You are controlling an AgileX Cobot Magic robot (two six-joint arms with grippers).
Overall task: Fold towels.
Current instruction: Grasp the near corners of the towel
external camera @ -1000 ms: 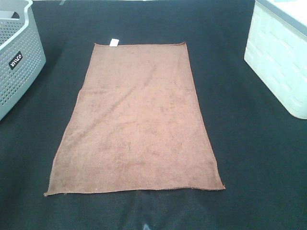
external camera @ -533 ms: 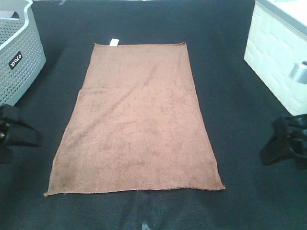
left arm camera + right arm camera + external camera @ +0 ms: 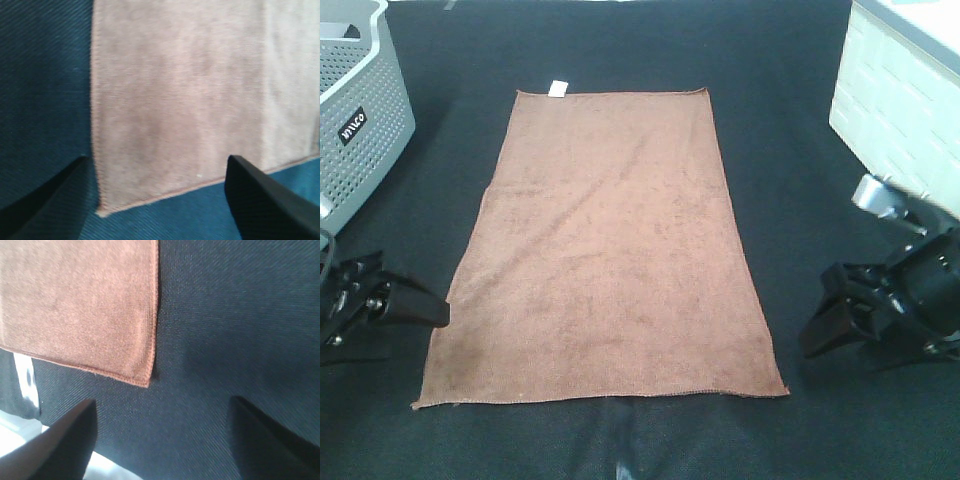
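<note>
Exterior high: reddish-brown towel [image 3: 605, 250] flat, unfolded, white tag [image 3: 557, 89] far edge

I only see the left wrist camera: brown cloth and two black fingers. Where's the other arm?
Observer: The right gripper is open beside the towel's near right corner, not touching it.
Operator: What else is around?
Observer: A grey basket far left, a white bin far right.
Operator: Is the towel folded yet?
Observer: No, it lies flat, its white tag at the far edge.
</note>
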